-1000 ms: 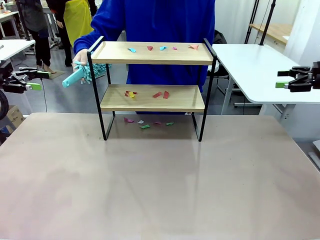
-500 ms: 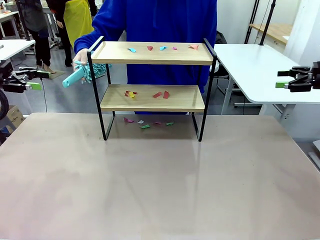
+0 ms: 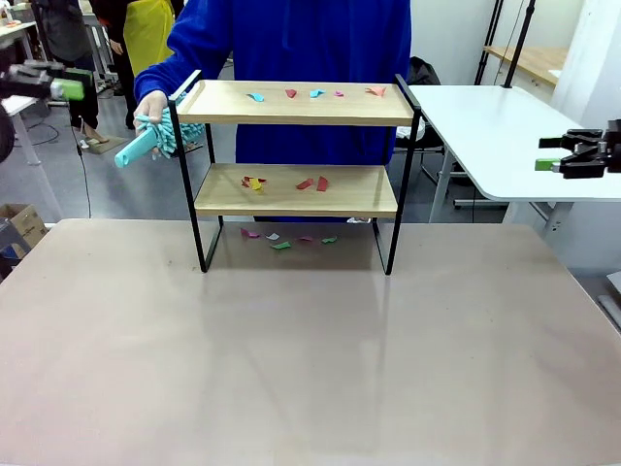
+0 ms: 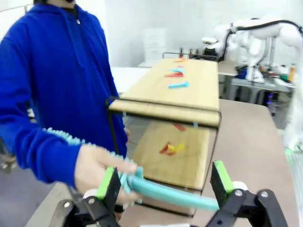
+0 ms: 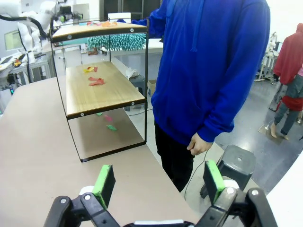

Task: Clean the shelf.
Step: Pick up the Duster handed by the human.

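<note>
The shelf (image 3: 223, 102) stands at the far middle of the table (image 3: 291, 388), long axis running left to right. Paper scraps (image 3: 291, 93) lie on both boards and on the table beneath.

At its left end a person's hand (image 3: 150, 105) holds a teal duster (image 3: 155, 141), fluffy head by the frame, handle slanting down and left, toward the robot's left side.

The left gripper (image 3: 58, 83) hangs high at far left with fingers spread, empty. In the left wrist view the handle (image 4: 175, 195) lies crosswise ahead of the pads (image 4: 108, 182). The front view shows it apart from them, lower and to the right.

The right gripper (image 3: 551, 153) hangs far right, also spread and empty, well apart from the duster.

The left arm is much nearer, so taking the duster probably falls to it. It would need to descend rightward and straddle the handle across its length.
</note>
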Tool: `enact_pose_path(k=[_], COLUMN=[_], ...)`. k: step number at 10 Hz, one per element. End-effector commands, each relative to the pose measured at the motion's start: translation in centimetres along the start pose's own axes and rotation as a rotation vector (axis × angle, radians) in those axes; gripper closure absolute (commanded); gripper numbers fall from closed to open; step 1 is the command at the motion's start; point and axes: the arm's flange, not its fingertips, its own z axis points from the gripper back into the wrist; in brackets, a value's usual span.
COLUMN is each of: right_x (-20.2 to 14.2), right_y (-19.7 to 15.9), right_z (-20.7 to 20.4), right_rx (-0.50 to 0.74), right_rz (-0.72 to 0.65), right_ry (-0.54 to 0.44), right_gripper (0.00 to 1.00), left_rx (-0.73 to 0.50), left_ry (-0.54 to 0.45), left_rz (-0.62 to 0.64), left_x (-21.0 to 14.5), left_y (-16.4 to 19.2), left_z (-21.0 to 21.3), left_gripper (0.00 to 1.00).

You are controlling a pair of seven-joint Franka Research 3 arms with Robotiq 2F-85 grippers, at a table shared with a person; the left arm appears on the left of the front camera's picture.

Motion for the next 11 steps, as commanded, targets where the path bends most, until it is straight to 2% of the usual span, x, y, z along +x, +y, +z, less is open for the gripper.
enact_pose_path(k=[1,3,4,6,7,8,11], right_x=[0.2,0.2,0.2,0.2,0.2,0.2,0.2], right_y=[0.0,0.0,0.0,0.0,0.0,0.0,0.0], right_z=[-0.1,-0.1,-0.1,-0.1,-0.1,-0.1,-0.1], right_rx=[0.0,0.0,0.0,0.0,0.0,0.0,0.0], right_rz=[0.002,0.002,0.002,0.002,0.002,0.002,0.002], right_ry=[-0.002,-0.002,-0.002,-0.002,-0.002,-0.002,-0.002], right_gripper=[0.0,0.0,0.0,0.0,0.0,0.0,0.0], left_rx=[0.197,0.504,0.58,0.636,0.654,0.626,0.649], left_ry=[0.107,0.213,0.271,0.323,0.313,0.276,0.299], left_rz=[0.138,0.244,0.291,0.276,0.294,0.212,0.238], left_x=[3.8,6.3,6.4,6.3,6.0,6.5,5.5], left_y=[-4.3,-6.6,-7.3,-6.2,-6.0,-7.3,-6.7], left_z=[-4.9,-9.2,-11.2,-11.2,-10.9,-11.5,-12.1], left_gripper=[0.0,0.0,0.0,0.0,0.0,0.0,0.0])
